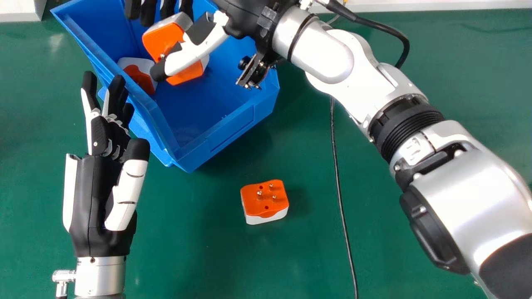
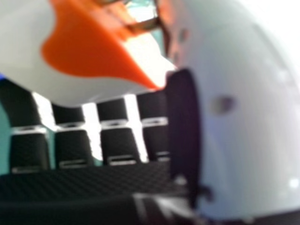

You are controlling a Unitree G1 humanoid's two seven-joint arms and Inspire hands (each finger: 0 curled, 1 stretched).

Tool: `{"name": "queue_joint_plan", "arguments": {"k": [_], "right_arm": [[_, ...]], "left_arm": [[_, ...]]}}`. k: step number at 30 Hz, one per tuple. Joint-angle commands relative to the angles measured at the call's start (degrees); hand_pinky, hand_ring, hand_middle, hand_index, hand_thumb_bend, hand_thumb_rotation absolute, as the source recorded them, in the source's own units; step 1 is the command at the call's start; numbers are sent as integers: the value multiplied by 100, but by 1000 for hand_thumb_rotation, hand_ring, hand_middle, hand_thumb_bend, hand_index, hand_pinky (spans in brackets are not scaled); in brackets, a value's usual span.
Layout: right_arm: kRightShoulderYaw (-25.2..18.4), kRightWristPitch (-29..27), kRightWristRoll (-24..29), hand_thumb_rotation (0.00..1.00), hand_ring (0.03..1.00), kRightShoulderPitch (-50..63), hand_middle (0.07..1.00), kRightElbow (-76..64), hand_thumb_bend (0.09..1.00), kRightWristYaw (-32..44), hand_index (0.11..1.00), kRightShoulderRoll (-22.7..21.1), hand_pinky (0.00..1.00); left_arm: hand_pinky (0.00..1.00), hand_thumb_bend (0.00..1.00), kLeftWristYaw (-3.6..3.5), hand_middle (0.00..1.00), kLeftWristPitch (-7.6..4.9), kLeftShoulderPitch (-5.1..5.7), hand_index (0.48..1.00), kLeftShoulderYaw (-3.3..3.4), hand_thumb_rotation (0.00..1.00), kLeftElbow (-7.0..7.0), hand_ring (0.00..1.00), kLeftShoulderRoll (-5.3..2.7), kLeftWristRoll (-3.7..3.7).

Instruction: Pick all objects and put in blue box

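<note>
My right hand [image 1: 199, 45] is over the blue box [image 1: 230, 135], its thumb and fingers shut on an orange and white plug adapter [image 1: 160, 39]. The right hand view has this adapter [image 2: 89, 51] up close between the thumb and fingers of my right hand [image 2: 243, 117]. Inside the box lies a second orange and white adapter [image 1: 189, 75], by the left wall. Another adapter [image 1: 264, 200] rests pins up on the green table, in front of the box. My left hand [image 1: 97, 191] is open, left of the box.
A black cable [image 1: 341, 199] runs down the table [image 1: 395, 249] to the right of the loose adapter. My right forearm crosses the view's upper right. The left fingertips are close to the box's left wall. A white object [image 1: 18, 9] stands at the far left corner.
</note>
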Motion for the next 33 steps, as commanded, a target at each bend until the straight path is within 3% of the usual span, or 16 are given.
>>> {"name": "queue_joint_plan", "arguments": {"k": [1,4,12,16,21,26,30,33], "right_arm": [[-81,-36,141,97,806,-309,836,-111,931,39,818,-79,716],[-72,-26,133,131,878,-326,910,-122,973,128,883,-103,776],[-81,-105,158,160,954,-340,987,-135,999,293,955,-110,828],[-58,-155,125,175,970,-328,998,-165,1000,295,977,-167,842],[-85,-413,185,180,975,-208,1000,-334,1000,360,983,-302,849],[-163,-812,386,184,966,156,990,-658,1000,494,975,-513,832],[-261,-1210,596,203,930,655,963,-1073,1000,573,954,-793,788],[-416,-1587,911,214,912,1152,949,-1465,1000,748,945,-1097,769]], "left_arm": [[1000,537,-19,977,-134,-7,913,-34,701,-54,996,12,-11],[1000,529,-29,975,-124,-15,910,-39,696,-48,995,7,-26],[1000,530,-1,973,-105,-7,908,-43,695,-106,995,2,-2],[1000,530,-19,973,-117,-14,907,-44,695,-72,994,0,-22],[1000,530,5,971,-123,17,907,-43,695,-101,991,-3,14],[1000,530,-33,971,-120,60,909,-29,695,-110,991,24,-52],[1000,530,3,972,-75,105,910,-7,695,-171,996,28,-52],[1000,532,93,972,-144,109,910,42,695,-173,997,31,40]]}}
